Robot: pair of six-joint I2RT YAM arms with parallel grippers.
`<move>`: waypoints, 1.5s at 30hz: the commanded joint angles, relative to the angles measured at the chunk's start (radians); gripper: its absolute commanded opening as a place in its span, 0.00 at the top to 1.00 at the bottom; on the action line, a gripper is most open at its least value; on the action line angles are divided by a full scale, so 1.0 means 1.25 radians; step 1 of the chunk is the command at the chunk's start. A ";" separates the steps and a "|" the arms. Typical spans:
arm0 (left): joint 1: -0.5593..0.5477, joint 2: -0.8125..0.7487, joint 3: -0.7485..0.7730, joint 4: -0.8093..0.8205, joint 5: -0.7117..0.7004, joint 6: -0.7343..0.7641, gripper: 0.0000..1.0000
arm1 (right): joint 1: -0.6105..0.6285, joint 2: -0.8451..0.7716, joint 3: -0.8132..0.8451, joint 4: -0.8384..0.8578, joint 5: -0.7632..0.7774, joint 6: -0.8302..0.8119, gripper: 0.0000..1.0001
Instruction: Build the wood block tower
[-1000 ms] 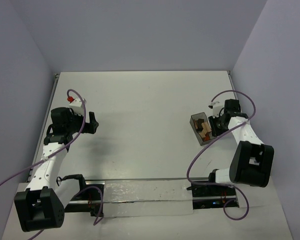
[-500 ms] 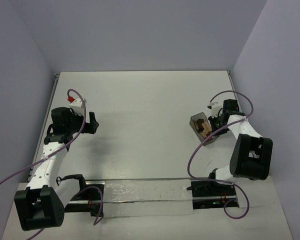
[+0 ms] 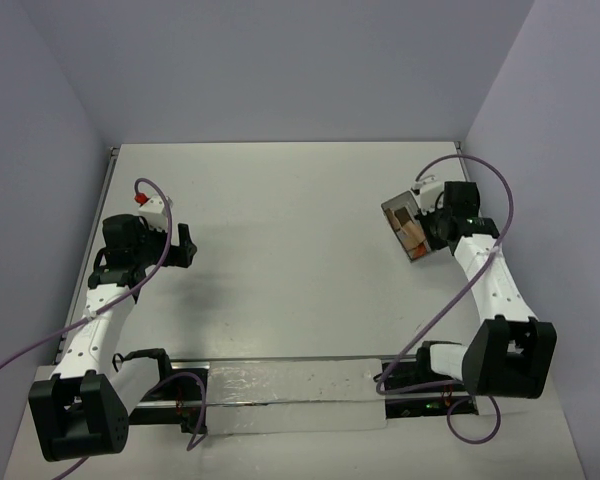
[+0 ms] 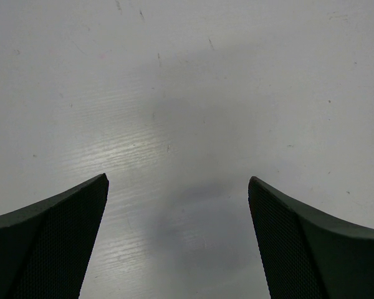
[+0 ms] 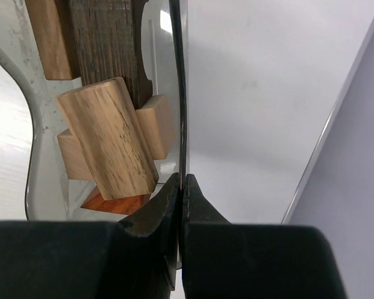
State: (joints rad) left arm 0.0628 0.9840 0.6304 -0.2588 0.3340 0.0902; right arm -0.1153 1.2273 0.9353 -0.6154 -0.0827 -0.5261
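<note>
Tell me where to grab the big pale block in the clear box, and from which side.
Pinch the pale block across its two long flat sides, near the middle, coming in through the open mouth of the clear box. It lies on top of the other pieces, so those sides look exposed. Keep away from the wall that the right pincer clamps.

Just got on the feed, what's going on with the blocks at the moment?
The right gripper is pinched shut on the thin wall of a clear container on the right side of the table. The wood blocks lie jumbled inside it, so no tower is built yet. The left gripper is open over the table, holding nothing.
</note>
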 commanded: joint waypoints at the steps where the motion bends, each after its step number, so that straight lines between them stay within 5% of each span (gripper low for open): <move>1: 0.007 -0.002 0.025 0.023 -0.014 0.001 0.01 | 0.151 -0.019 0.040 0.067 0.154 -0.002 1.00; 16: 0.019 0.002 0.038 0.008 -0.044 -0.016 0.01 | 0.534 0.129 0.004 0.322 0.544 0.104 1.00; 22: 0.023 0.009 0.038 0.012 -0.056 -0.022 0.01 | 0.652 0.186 -0.062 0.556 0.726 0.028 1.00; 38: 0.038 0.035 0.045 0.008 -0.073 -0.027 0.01 | 0.846 0.430 -0.172 1.300 0.904 -0.577 1.00; 45: 0.048 0.030 0.044 0.007 -0.068 -0.029 0.01 | 0.914 0.573 -0.140 1.504 0.925 -0.781 1.00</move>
State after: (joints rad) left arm 0.1079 1.0264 0.6411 -0.2604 0.2421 0.0631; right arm 0.9901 1.8813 0.7185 0.9265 1.0084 -1.2869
